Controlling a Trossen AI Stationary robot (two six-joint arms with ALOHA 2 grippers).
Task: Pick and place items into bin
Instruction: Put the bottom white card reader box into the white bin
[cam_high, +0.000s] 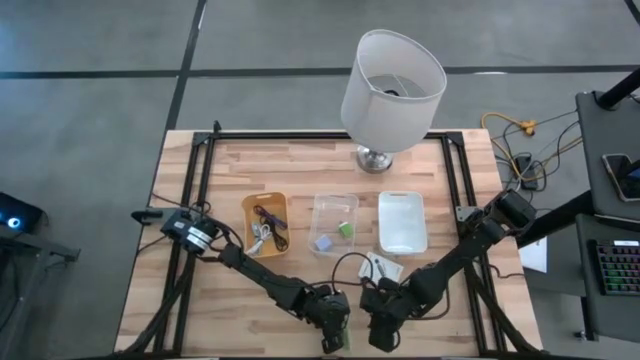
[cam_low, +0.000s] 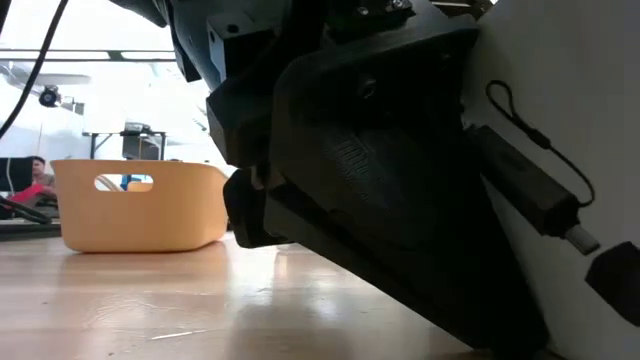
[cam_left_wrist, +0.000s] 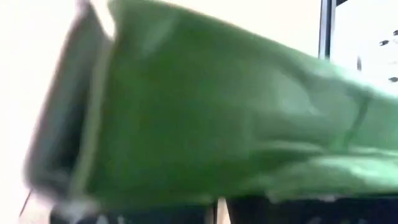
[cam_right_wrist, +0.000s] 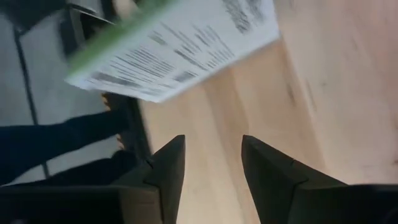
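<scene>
A robotics lab or test workshop is showing here. A butcher-block tabletop (cam_high: 300, 180) is sitting in a black metal frame (cam_high: 203, 170) on grey concrete floor (cam_high: 90, 100), with yellow cables (cam_high: 515, 127) trailing to a side desk carrying a keyboard (cam_high: 612, 268). A seated person (cam_low: 35, 178) is working at benches behind.

A green packet (cam_left_wrist: 205, 118) is filling the left wrist view, so blurred that nothing on it reads. In the low view, a dark arm (cam_low: 380, 170) is blocking most of the table (cam_low: 150, 300) behind it. The printed card (cam_right_wrist: 180, 46) is getting cut off at the picture's edge, text too smeared to read. The left hand (cam_high: 335, 335) is running off the edge.
</scene>
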